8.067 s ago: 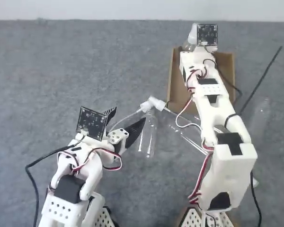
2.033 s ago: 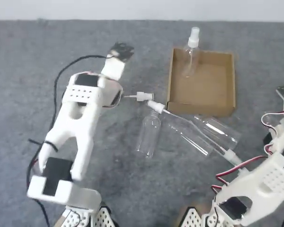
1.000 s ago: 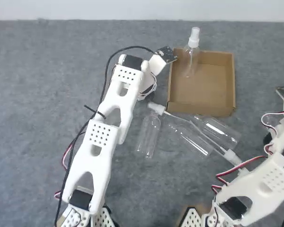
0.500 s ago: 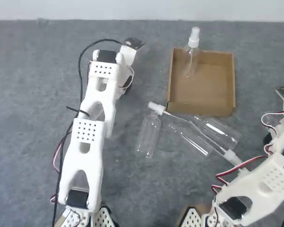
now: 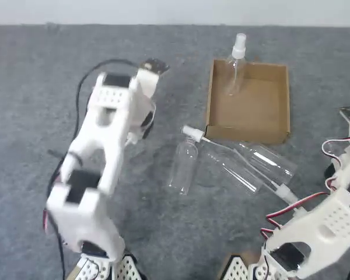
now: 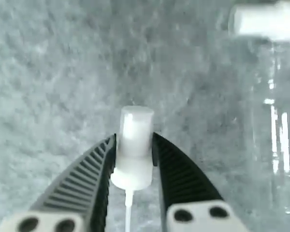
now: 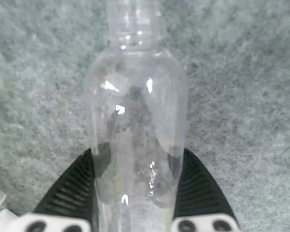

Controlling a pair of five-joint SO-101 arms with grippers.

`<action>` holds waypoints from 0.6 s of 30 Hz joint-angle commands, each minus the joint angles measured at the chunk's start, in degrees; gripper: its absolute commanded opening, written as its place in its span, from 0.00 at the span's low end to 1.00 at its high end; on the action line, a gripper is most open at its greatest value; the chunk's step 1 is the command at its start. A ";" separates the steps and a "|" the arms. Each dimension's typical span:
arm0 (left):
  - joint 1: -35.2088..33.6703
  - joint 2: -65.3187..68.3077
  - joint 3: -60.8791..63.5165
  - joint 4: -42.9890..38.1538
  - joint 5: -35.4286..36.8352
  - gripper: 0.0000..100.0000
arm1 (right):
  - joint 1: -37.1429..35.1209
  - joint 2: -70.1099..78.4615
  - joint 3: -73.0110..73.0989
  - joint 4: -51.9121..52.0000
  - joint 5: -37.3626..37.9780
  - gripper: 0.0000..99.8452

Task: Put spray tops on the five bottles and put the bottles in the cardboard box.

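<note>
Desk [image 5: 41,87] was covered in grey, carpet-like material. A pale wall strip [image 5: 163,11] was seen beyond the far side of the cardboard box [image 5: 245,135].

One capped bottle [image 5: 234,67] was leaned in the box's far-left corner, with its head above the rim. Three loose bottles were laid flat on the desk just off the box's near wall: one [image 5: 182,165] off the near-left corner and two [image 5: 233,166] [image 5: 267,162] below the wall's middle. A white sprayer [image 5: 192,132] was seen at the near-left corner and another [image 5: 286,191] further toward the near-right. It could not be told whether either was fitted or merely lying against a bottle.

Left jaws were clamped on a spray top [image 6: 134,150], with its dip tube run back between them. A lying bottle [image 6: 275,121] and a blurred white piece [image 6: 263,21], cut by the frame edge, were seen beyond it. Right jaws were clamped on the body of an uncapped bottle [image 7: 135,121], held over the grey surface with its neck open.

Left arm [image 5: 105,146], left of the box, was motion-blurred, and the jaws were hidden under it in the high view. Right arm [image 5: 326,227], near-right of the box, was cut off by the frame edge.

Versus 0.5 s ago, the left arm was drawn back from its stretched pose and shifted further left of the box. Box, bottles and right arm were unchanged. The loose top seen left of the box 2 s ago was gone from the desk.
</note>
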 commanded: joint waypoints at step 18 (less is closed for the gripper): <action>0.26 -18.37 25.89 -20.22 2.37 0.17 | -0.13 -0.40 -0.09 0.92 0.62 0.01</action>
